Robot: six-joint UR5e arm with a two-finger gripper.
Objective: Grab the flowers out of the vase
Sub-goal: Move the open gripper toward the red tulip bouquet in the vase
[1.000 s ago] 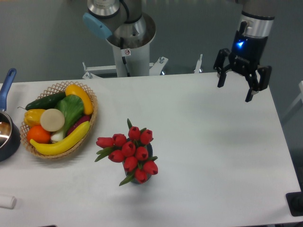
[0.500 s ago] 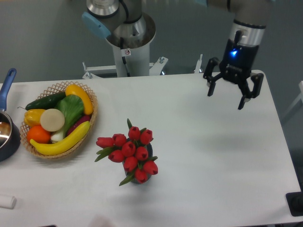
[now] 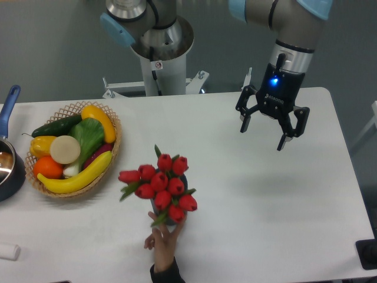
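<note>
The gripper [image 3: 264, 131] is hanging with its fingers spread wide and holding nothing, above the back right part of the table [image 3: 283, 200]. The flowers [image 3: 159, 186] are standing in the vase [image 3: 154, 206], which is almost hidden beneath them, near the middle of the front half of the tabletop. A person's hand [image 3: 164, 239] is reaching in from the front edge and touching the vase's base, while a basket [image 3: 115, 150] of fruit and vegetables is sitting toward the left edge.

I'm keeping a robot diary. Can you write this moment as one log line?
tool: open, above table, right of flowers | flowers: in vase | hand: at vase base | grasp: not yet
</note>
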